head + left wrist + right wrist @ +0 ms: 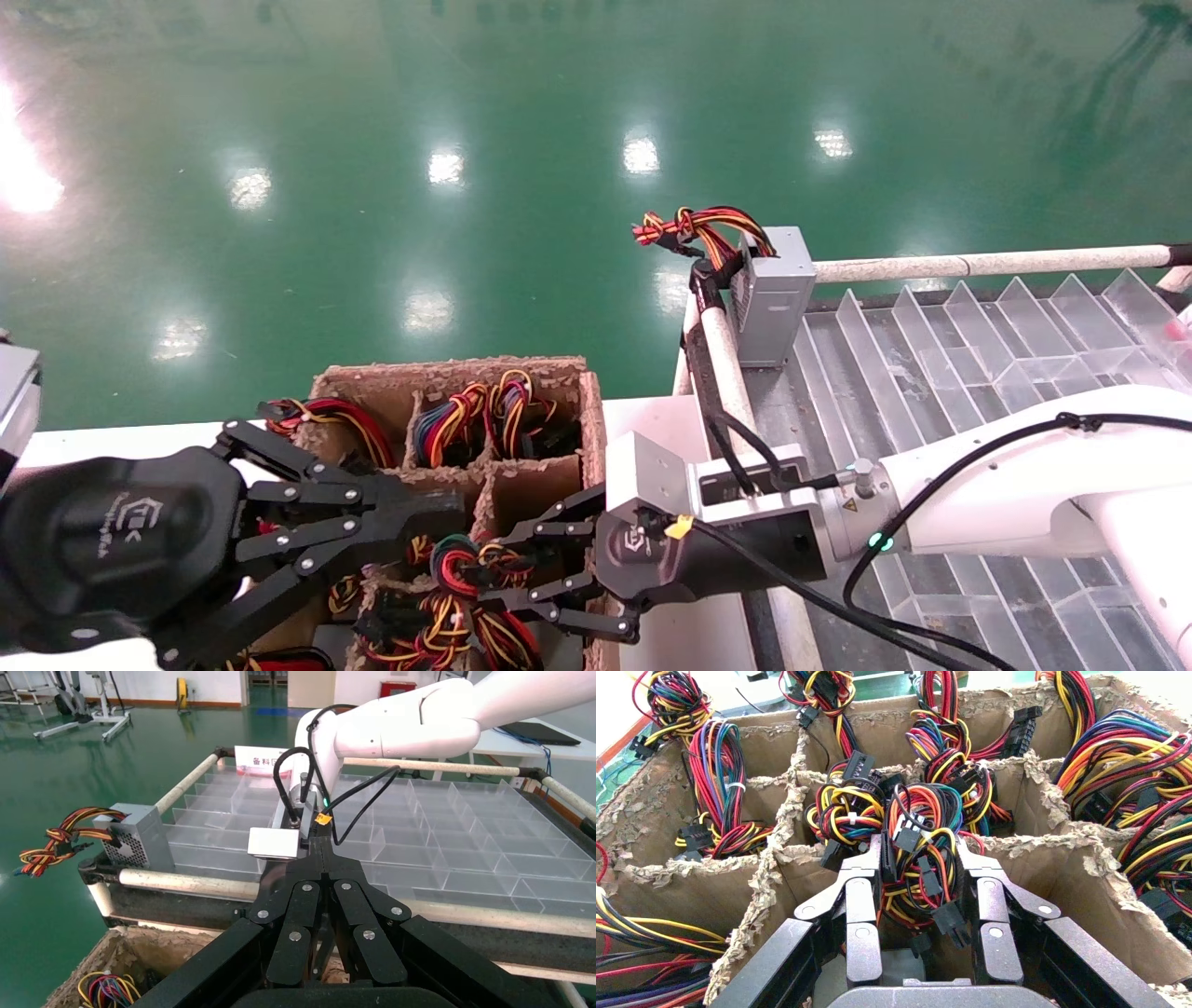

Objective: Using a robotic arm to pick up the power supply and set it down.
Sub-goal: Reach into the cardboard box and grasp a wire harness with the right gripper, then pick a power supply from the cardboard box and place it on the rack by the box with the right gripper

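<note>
From the head camera, my right gripper (521, 568) is reaching into the partitioned cardboard box (589, 438), fingers either side of a wire bundle (466, 564). The power supply (905, 983) itself sits down in that cell, mostly hidden by its wires. To do this well I judge I should close firmly on the bundle and lift straight up, clear of the torn dividers.

Left wrist view: my left gripper (325, 903) hangs over the box's edge, its jaws pressed together on nothing, parked. Another grey supply (137, 838) already stands at the corner of the clear tray (450, 853).

Right wrist view: jaws partly open, both inner faces touching the bundle; grasp looks nearly made, not yet tight.
</note>
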